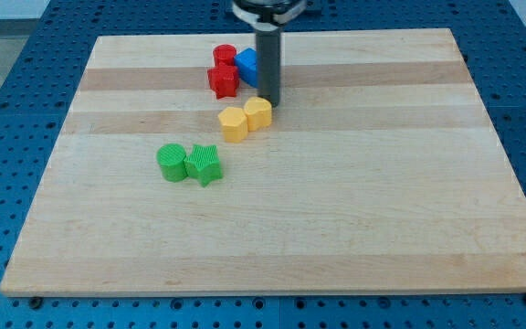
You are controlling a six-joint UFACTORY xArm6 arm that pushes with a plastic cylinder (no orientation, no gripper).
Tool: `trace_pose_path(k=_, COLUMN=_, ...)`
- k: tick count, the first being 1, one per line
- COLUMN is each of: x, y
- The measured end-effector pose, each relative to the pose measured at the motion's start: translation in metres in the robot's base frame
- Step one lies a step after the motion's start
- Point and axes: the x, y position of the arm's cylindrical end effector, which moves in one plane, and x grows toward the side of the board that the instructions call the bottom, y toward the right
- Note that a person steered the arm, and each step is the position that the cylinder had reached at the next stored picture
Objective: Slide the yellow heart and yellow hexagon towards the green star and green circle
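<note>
You have my tip (pixel 270 102), a bare rod with nothing to open or close, touching the yellow heart from above-right, the yellow hexagon beside it, and an off-centre push could split them before the green star (pixel 205 164) and green circle (pixel 172 161)

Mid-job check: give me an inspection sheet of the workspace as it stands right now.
Surface: wooden board, flat, lying on a blue perforated bench.
Job's things: yellow heart and yellow hexagon touching each other; green circle and green star side by side, toward the view's bottom left of the yellow pair, apart from them.
Clutter: red cylinder, another red block and a blue block clustered at the view's top.
Grippers: none; my tip sits just above and right of the yellow heart.
Cables: nothing seen.
Surroundings: a red thing at the view's right edge and grey floor at its top left, beyond the bench.
</note>
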Motion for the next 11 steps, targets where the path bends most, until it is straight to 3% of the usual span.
trace_pose_path(k=2, x=0.009, y=-0.017)
trace_pose_path(k=5, x=0.023, y=0.024)
trace_pose_path(k=11, x=0.067, y=-0.035)
